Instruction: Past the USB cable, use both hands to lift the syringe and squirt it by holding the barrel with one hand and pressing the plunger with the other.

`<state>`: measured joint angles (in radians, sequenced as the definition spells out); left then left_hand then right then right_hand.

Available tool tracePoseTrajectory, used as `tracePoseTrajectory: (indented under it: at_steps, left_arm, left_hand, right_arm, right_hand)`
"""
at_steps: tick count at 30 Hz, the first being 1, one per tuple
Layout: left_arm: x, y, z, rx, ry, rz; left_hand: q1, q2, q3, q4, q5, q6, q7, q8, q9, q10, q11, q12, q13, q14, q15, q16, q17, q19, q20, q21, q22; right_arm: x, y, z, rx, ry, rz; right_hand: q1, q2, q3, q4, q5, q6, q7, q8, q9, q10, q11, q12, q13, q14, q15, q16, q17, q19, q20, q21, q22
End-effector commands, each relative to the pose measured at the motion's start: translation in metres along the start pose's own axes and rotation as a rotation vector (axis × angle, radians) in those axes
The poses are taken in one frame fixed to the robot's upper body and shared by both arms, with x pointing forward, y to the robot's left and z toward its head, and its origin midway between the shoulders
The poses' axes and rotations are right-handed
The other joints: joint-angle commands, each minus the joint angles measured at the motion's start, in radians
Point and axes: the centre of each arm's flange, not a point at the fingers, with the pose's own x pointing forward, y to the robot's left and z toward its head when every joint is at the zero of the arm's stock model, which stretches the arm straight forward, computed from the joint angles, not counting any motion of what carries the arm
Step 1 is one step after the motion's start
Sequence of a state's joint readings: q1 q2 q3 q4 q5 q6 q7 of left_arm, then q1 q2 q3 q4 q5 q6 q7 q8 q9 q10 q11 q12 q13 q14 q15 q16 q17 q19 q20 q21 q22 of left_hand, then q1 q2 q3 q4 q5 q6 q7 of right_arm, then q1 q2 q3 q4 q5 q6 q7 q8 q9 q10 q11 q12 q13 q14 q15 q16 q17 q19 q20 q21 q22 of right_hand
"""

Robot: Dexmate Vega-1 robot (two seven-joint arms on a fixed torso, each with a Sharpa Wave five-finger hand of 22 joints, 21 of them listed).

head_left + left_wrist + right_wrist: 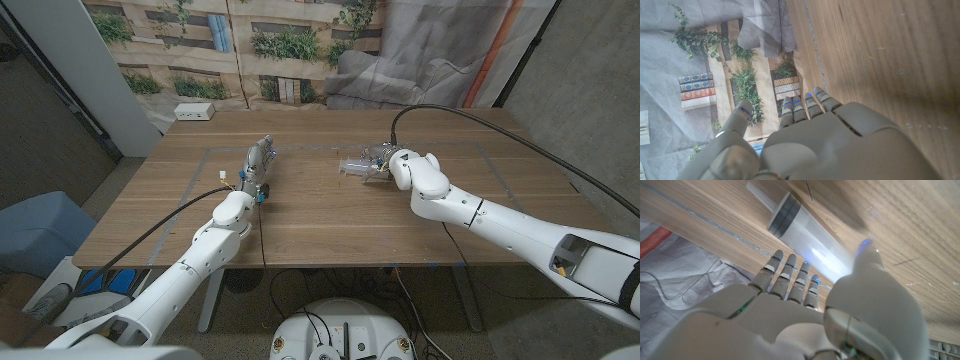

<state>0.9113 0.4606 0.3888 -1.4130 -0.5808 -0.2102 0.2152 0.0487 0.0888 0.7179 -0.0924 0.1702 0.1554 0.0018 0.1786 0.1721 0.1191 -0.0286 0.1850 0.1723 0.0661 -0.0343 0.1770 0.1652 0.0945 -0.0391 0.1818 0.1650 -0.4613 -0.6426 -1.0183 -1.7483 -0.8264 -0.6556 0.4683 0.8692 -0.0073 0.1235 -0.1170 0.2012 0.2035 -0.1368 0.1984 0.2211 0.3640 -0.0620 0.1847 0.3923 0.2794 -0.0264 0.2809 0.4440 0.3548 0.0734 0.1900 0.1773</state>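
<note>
The syringe (356, 167) is clear, with a dark plunger seal (783, 214) and a pale rod. It lies on the wooden table (330, 220) right of the middle. My right hand (388, 162) is at the barrel's right end. In the right wrist view its straight fingers (790, 275) reach over the barrel (815, 245) and the thumb (867, 255) stands apart on the near side; no closed grip shows. My left hand (258, 165) stands left of the middle with its fingers (805, 105) stretched out and nothing in them. A thin dark cable (263, 225) runs towards the front edge beside it.
A white box (193, 111) sits at the table's back left corner. A printed backdrop and grey cloth hang behind the far edge. Faint tape lines mark the tabletop. Bare wood lies between the two hands and along the front.
</note>
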Motion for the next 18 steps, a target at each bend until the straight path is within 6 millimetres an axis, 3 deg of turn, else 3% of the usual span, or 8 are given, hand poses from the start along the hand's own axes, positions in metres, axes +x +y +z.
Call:
tracePoseTrajectory:
  at_steps: [1, 11, 12, 18]
  left_arm:
    - [0.004, 0.002, 0.003, 0.005, -0.005, -0.029]
    - [0.008, 0.008, 0.012, 0.066, -0.025, -0.071]
    - [0.008, 0.008, 0.012, 0.053, -0.032, -0.068]
    - [0.010, 0.012, 0.016, 0.070, -0.046, -0.087]
  left_hand:
    - [-0.007, 0.069, 0.006, 0.005, 0.006, 0.005, 0.003, 0.003, 0.002, 0.007, 0.000, 0.005, 0.002, 0.005, -0.019, 0.000, 0.004, 0.007, -0.043, 0.009, 0.005]
    - [-0.006, 0.069, 0.007, 0.006, 0.006, 0.006, 0.003, 0.003, 0.002, 0.006, 0.000, 0.004, 0.002, 0.005, -0.020, 0.000, 0.003, 0.008, -0.043, 0.009, 0.005]
    - [-0.006, 0.069, 0.008, 0.006, 0.006, 0.006, 0.004, 0.003, 0.002, 0.006, -0.001, 0.004, 0.002, 0.005, -0.020, 0.000, 0.003, 0.008, -0.043, 0.009, 0.005]
    - [-0.004, 0.069, 0.009, 0.004, 0.006, 0.006, 0.002, 0.003, 0.002, 0.005, 0.000, 0.004, 0.002, 0.004, -0.019, -0.001, 0.002, 0.008, -0.043, 0.009, 0.005]
  right_arm:
    - [-0.004, -0.012, -0.002, 0.008, -0.038, 0.022]
    - [-0.011, -0.022, -0.012, 0.099, -0.086, 0.001]
    - [-0.011, -0.022, -0.014, 0.118, -0.095, -0.010]
    - [-0.014, -0.022, -0.031, 0.235, -0.144, -0.068]
  right_hand:
    - [-0.032, -0.006, -0.007, 0.006, 0.001, -0.049, 0.011, -0.010, 0.001, -0.043, 0.019, -0.002, -0.003, -0.041, 0.019, -0.021, -0.006, -0.028, 0.009, -0.003, 0.002]
    - [-0.130, 0.001, -0.020, 0.027, 0.003, -0.166, 0.029, -0.017, -0.012, -0.169, 0.059, -0.003, -0.022, -0.168, 0.093, -0.076, -0.027, -0.132, 0.030, -0.009, 0.000]
    - [-0.143, 0.002, -0.021, 0.028, 0.004, -0.173, 0.031, -0.015, -0.014, -0.190, 0.063, -0.005, -0.027, -0.185, 0.094, -0.080, -0.031, -0.158, 0.025, -0.014, -0.001]
    - [-0.175, 0.016, -0.021, 0.036, 0.008, -0.193, 0.040, -0.013, -0.020, -0.236, 0.062, -0.007, -0.042, -0.242, 0.090, -0.094, -0.041, -0.195, -0.004, -0.013, -0.003]
